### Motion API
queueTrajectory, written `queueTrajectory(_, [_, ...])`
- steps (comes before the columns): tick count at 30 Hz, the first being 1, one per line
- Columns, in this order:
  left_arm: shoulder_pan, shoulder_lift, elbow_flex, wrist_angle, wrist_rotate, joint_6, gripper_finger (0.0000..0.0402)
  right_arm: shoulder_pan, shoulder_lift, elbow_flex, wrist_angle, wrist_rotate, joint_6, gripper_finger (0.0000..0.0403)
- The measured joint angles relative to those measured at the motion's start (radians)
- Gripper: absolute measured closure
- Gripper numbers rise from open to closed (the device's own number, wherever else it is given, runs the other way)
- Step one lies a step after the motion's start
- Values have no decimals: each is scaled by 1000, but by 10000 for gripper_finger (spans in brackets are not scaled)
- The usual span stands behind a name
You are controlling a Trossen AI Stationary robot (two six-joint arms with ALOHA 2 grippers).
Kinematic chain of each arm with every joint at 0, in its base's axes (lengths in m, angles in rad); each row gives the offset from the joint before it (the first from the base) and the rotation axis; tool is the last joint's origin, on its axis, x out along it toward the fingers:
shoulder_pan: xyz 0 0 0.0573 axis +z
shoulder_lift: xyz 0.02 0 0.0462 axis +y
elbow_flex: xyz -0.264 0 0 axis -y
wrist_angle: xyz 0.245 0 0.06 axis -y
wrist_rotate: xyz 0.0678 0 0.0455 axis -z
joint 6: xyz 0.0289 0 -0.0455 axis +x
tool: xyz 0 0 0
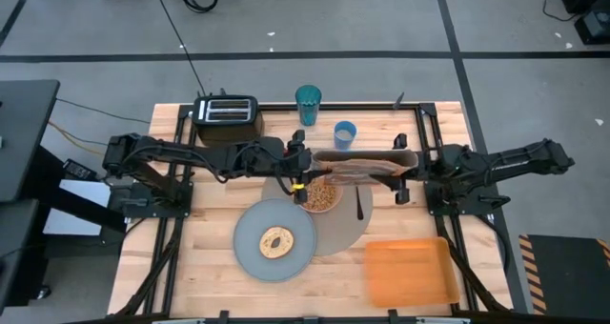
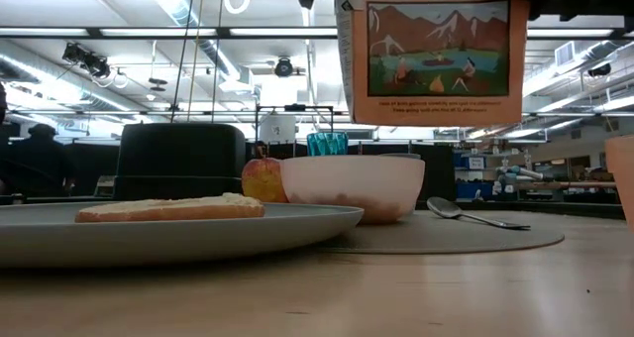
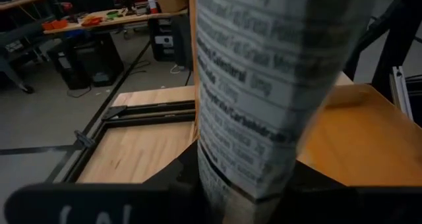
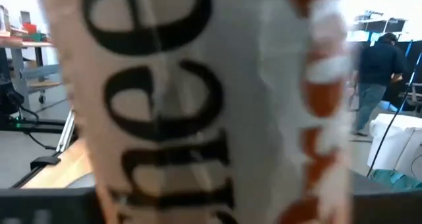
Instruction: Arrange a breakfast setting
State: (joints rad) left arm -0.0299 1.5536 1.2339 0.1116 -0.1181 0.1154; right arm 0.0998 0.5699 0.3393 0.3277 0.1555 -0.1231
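The left pincer (image 1: 303, 164) and the right pincer (image 1: 405, 167) are each clamped on one end of the orange cereal box (image 1: 357, 165), holding it up in the air over the pink bowl (image 1: 320, 195) on the tan mat (image 1: 348, 227). This looks like the end of the cereal-pouring step. Next, the left pincer likely lets go and the right one carries the box away.

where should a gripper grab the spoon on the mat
Take the metal spoon at mid-handle, from straight above, fingers across its thin width. It lies flat on the tan mat beside the pink bowl; the side away from the bowl looks freer.
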Motion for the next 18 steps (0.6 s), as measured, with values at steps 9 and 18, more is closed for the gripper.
queueTrajectory(9, [0, -4, 1, -47, -1, -6, 291, 0, 24, 0, 0, 5, -9, 314])
queueTrajectory(18, [-2, -150, 3, -305, -13, -5, 188, 1, -76, 4, 3, 21, -43, 392])
